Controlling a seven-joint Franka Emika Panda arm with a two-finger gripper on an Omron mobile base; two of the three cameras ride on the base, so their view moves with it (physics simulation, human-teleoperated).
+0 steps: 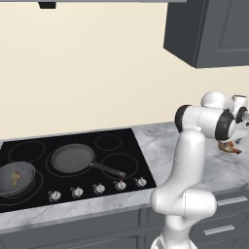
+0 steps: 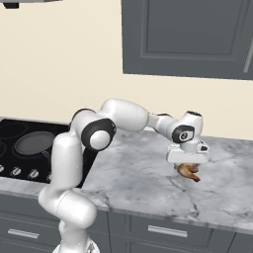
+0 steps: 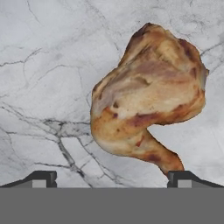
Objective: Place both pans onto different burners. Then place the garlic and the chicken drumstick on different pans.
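Note:
The orange-brown chicken drumstick (image 3: pixel 146 100) lies on the marble counter (image 2: pixel 133 173) to the right of the cooktop. My gripper (image 3: pixel 111 179) hangs open just above it, with one dark fingertip (image 3: pixel 43 178) wide to each side and nothing gripped. From the base, the gripper (image 2: pixel 187 165) is directly over the drumstick (image 2: pixel 189 172). The shallow pan (image 1: pixel 73 158) sits on a middle burner. The deeper pan (image 1: pixel 17 177) sits on a left burner with the small tan garlic (image 1: pixel 16 178) inside it.
Bare burners (image 1: pixel 108 142) remain at the back and right of the black cooktop (image 1: pixel 141 160). Silver knobs (image 1: pixel 99 188) line its front edge. A dark wall cabinet (image 1: pixel 209 29) hangs above the counter. The shallow pan's handle (image 1: pixel 109 170) points right and forward.

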